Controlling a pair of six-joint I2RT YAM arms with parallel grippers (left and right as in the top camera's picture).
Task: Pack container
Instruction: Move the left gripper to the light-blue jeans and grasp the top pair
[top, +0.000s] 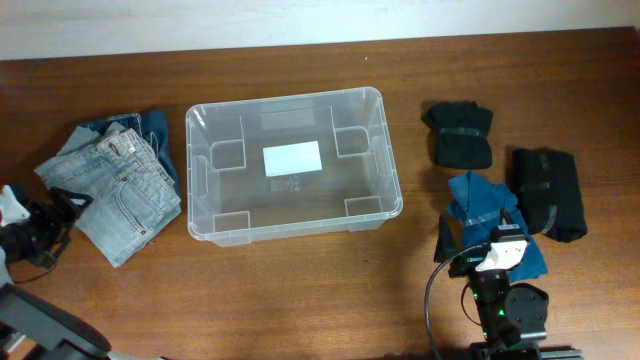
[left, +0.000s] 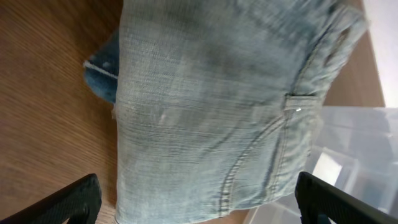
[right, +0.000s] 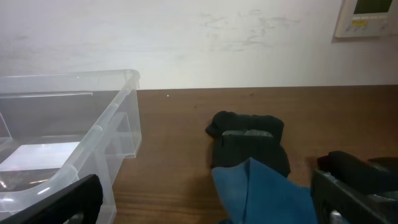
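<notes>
The container (top: 240, 178) stands mid-worktop (top: 300, 290), with only a white label (top: 292, 157) on its base. Folded jeans (top: 115, 185) lie near its left side; two black bundles (top: 459, 135) (top: 549, 192) and a blue cloth (top: 482, 205) lie to its right. The left end effector (left: 200, 204), at the jeans, and the right end effector (right: 208, 198), at the blue cloth, are spread wide.

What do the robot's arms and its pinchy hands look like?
Both arms are mostly black. The left gripper and right gripper each have two chunky black fingers with blunt tips. The right arm carries a white block near its wrist, a small green light, and a thin black cable looping beside it. The left arm has a white and red part.
</notes>
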